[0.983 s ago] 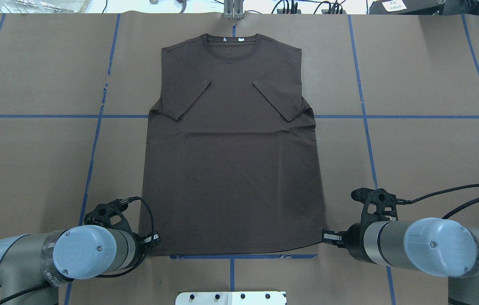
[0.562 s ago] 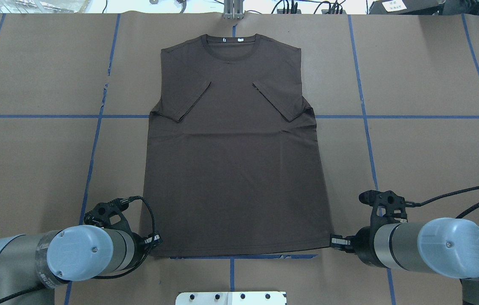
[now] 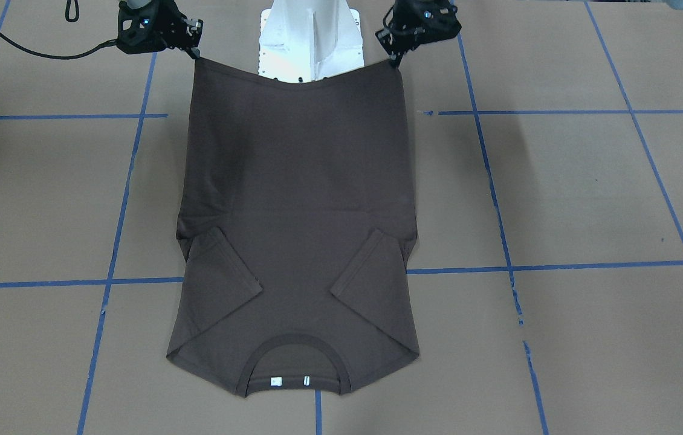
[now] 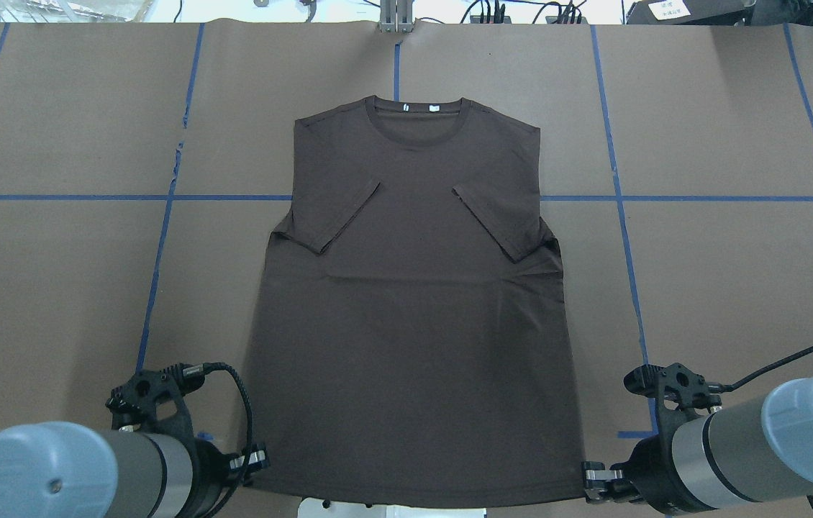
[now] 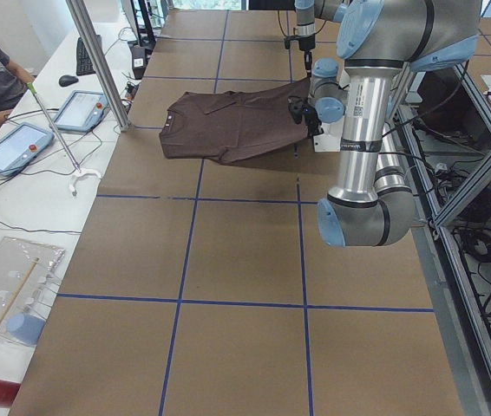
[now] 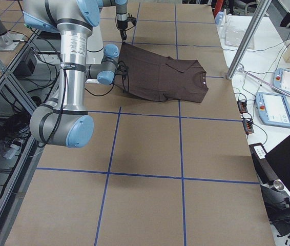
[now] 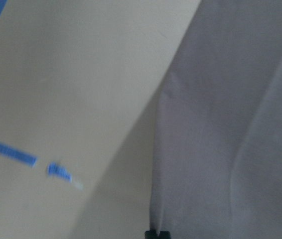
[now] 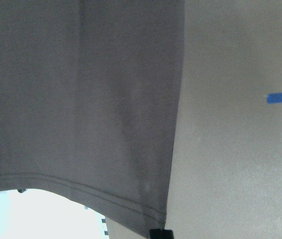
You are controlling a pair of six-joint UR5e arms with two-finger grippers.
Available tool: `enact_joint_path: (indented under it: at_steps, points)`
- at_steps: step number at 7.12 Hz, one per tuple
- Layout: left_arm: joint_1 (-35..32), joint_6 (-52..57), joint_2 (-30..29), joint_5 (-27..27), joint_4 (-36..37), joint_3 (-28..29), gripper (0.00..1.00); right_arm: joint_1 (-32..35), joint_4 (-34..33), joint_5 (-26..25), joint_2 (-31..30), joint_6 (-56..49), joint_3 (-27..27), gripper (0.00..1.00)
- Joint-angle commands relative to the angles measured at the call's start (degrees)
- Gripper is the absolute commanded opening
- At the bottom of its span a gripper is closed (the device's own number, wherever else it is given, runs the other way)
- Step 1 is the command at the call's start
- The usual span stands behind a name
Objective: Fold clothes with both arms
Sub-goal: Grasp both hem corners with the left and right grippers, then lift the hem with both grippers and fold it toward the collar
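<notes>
Overhead exterior: dark brown T-shirt (image 4: 414, 324), 2 sleeves folded inward, hem raised.

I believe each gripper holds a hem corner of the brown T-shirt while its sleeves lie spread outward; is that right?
Not quite: the overhead view shows the sleeves folded inward onto the T-shirt. The left gripper and right gripper do hold its hem corners.

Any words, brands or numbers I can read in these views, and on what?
No text is legible.
Neck labels on the T-shirt: too small to read.
White sheet in the overhead view's top right corner: print blurred.
Sticker on the left arm: too small.
</notes>
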Motion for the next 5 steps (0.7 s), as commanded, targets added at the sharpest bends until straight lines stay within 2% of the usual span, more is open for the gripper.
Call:
enact_joint_path:
  at_steps: [1, 4, 5]
  points:
    - [5.19, -0.53, 0.07, -0.85, 1.50, -4.17, 0.00, 0.98, 0.13, 3.75, -0.58, -0.09, 1.64, 0.00]
    - [4.33, -0.63, -0.63, -0.85, 1.50, -4.26, 0.00, 6.51, 0.22, 4.91, 1.60, -0.79, 0.76, 0.00]
    - [-0.20, 0.33, -1.07, -0.94, 1.33, -3.83, 0.00, 11.14, 0.22, 5.60, 4.14, -1.14, -1.07, 0.00]
